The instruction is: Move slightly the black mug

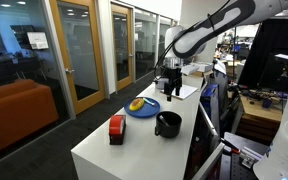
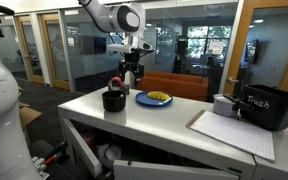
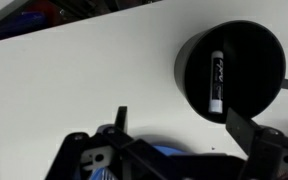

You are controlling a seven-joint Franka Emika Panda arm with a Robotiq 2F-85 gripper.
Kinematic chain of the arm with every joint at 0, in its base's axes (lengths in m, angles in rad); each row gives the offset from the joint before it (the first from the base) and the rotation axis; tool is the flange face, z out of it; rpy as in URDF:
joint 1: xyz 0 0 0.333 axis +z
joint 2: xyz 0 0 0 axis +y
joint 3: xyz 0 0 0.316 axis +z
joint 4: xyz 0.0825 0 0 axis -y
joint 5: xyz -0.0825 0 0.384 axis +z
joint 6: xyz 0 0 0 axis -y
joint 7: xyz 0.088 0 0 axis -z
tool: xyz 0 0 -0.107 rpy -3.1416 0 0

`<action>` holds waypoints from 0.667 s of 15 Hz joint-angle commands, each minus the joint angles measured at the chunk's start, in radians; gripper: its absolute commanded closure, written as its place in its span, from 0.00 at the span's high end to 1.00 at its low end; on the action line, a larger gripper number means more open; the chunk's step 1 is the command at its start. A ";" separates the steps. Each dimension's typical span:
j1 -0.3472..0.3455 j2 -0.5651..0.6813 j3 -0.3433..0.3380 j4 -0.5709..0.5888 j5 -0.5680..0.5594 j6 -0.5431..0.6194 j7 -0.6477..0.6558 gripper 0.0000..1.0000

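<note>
The black mug [image 1: 167,124] stands on the white table [image 1: 134,145], near its front edge in an exterior view; it also shows in the second exterior view [image 2: 114,100]. In the wrist view the mug [image 3: 246,60] is at the upper right, with a marker [image 3: 216,82] lying inside it. My gripper [image 1: 168,85] hangs above the table beyond the blue plate [image 1: 142,107], apart from the mug. In the wrist view the gripper [image 3: 184,128] is open and empty, its fingers spread wide.
The blue plate [image 2: 154,98] holds a yellow item. A red-and-black boxy object [image 1: 116,128] stands beside the mug. A black bin marked "Trash" [image 2: 267,108] and a white sheet [image 2: 229,130] lie at the table's other end. Glass walls stand behind.
</note>
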 commanded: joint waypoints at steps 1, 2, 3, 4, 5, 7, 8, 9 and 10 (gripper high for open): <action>0.014 0.028 0.023 -0.010 -0.024 0.018 -0.012 1.00; 0.020 0.032 0.029 -0.018 -0.027 0.019 -0.012 1.00; 0.024 0.037 0.034 -0.024 -0.027 0.019 -0.014 1.00; 0.028 0.039 0.039 -0.033 -0.029 0.020 -0.015 1.00; 0.031 0.039 0.041 -0.041 -0.032 0.021 -0.015 1.00; 0.033 0.038 0.043 -0.061 -0.041 0.022 -0.016 1.00; 0.033 0.037 0.043 -0.072 -0.045 0.024 -0.016 1.00; 0.032 0.037 0.042 -0.082 -0.051 0.026 -0.015 1.00; 0.031 0.038 0.042 -0.092 -0.057 0.028 -0.015 1.00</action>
